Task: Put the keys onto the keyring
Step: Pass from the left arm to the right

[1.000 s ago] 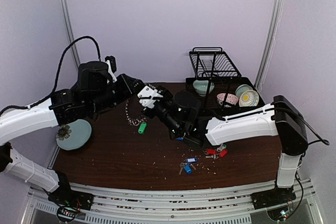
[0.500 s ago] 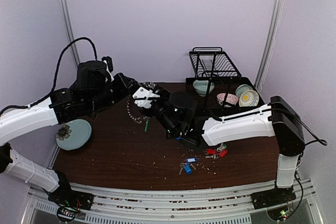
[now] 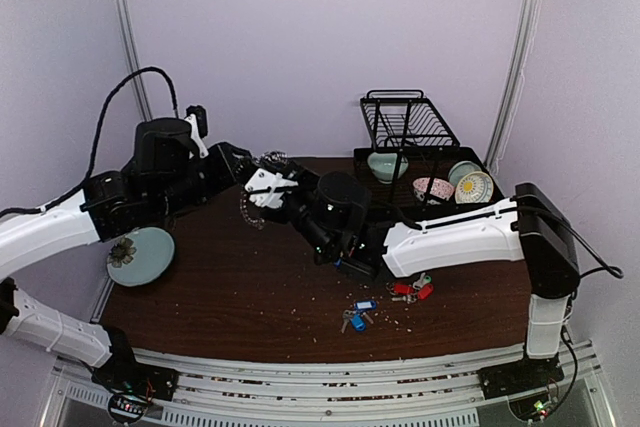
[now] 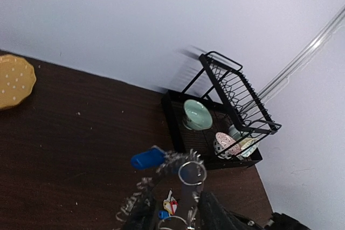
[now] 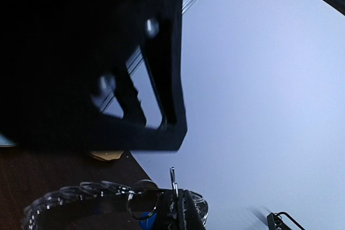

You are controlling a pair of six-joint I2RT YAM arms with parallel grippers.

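The keyring (image 3: 250,209) was up off the surface (image 3: 230,287) near its far left part, a chain of small silver rings draped between the two claws, with its lower loop hanging close to the wood. From the left wrist camera I saw a blue-tagged key (image 4: 147,158) sitting among the rings, beside one ring that faced the lens. The right claw (image 5: 180,207) was closed tight on the keyring, with a thin edge of metal standing up from between its tips and the chain trailing away to one side. The left claw (image 4: 178,211) had its fingers (image 4: 213,214) apart with rings lying in the gap, and I could not tell whether either finger touched them. The two claws met almost nose to nose, so the left one filled much of the right wrist view as a black, blurred mass. The other keys (image 3: 358,313) lay loose on the surface well away toward the near right, a blue-tagged clump, with a red-tagged clump (image 3: 410,290) just beyond it. A pale blue-grey plate (image 3: 140,254) sat at the left edge under the left arm. At the far right stood a black dish rack (image 3: 405,122) with a green bowl (image 3: 386,165) and patterned bowls (image 3: 472,187) in its tray.
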